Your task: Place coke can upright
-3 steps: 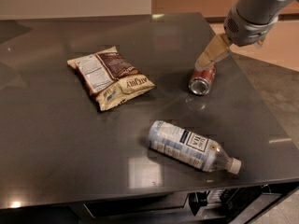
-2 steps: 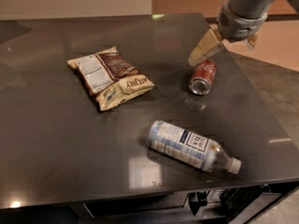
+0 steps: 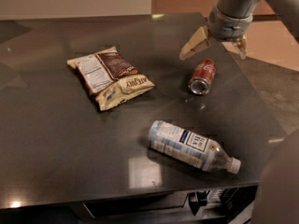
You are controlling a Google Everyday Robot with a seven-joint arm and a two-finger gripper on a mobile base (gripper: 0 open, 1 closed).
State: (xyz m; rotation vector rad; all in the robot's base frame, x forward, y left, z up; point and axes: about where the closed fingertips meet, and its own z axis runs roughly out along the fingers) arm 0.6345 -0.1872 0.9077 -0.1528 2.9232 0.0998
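Note:
The red coke can point(image 3: 202, 75) lies on its side on the dark table point(image 3: 56, 139), right of centre, its silver end facing the front. My gripper point(image 3: 215, 48) hangs above and just behind the can, clear of it. Its two pale fingers are spread wide apart, one finger point(image 3: 193, 45) to the left and one to the right of the can's far end. It holds nothing.
A chip bag point(image 3: 110, 76) lies flat at the left of the can. A clear plastic bottle point(image 3: 191, 146) with a white cap lies on its side near the front edge. The table's right edge runs close to the can. Part of the robot body point(image 3: 280, 185) fills the lower right corner.
The gripper has come down a little and shifted left and back, with its fingers still spread wide. The can, the bag and the bottle have not moved.

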